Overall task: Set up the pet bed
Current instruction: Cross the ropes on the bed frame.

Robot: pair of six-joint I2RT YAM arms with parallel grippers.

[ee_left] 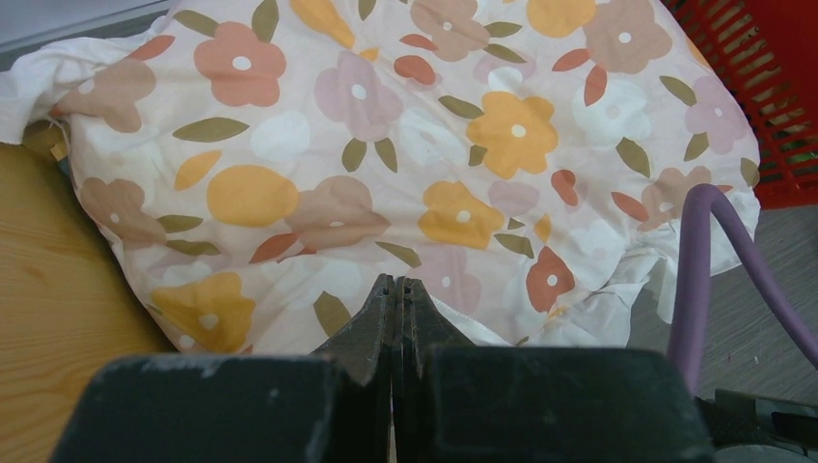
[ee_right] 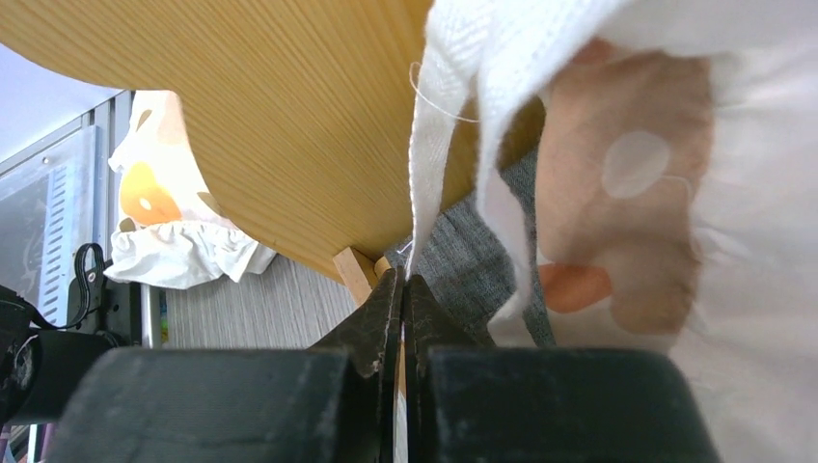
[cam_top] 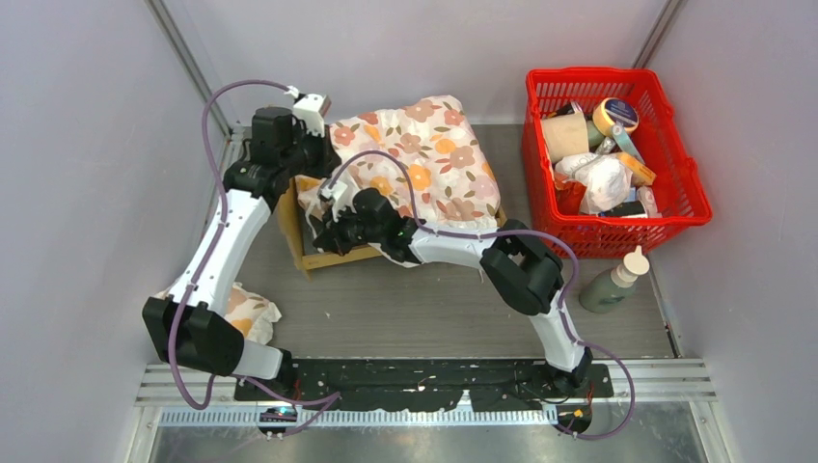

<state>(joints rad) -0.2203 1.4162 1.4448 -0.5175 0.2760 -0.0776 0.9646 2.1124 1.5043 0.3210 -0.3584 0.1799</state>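
Grey tabletop [cam_top: 434, 309] holds the pet bed [cam_top: 328, 258], with a floral cushion [cam_top: 434, 164] draped over it. The right gripper [ee_right: 402, 277] pinches the cushion's white edge beside the bed's wood. The left gripper [ee_left: 396, 282] is pressed together over the bed's cushion.

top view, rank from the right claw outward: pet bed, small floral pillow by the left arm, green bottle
1. pet bed, centre, right under the right claw.
2. small floral pillow, off to the near left.
3. green bottle, far right, on the near side of the red basket.
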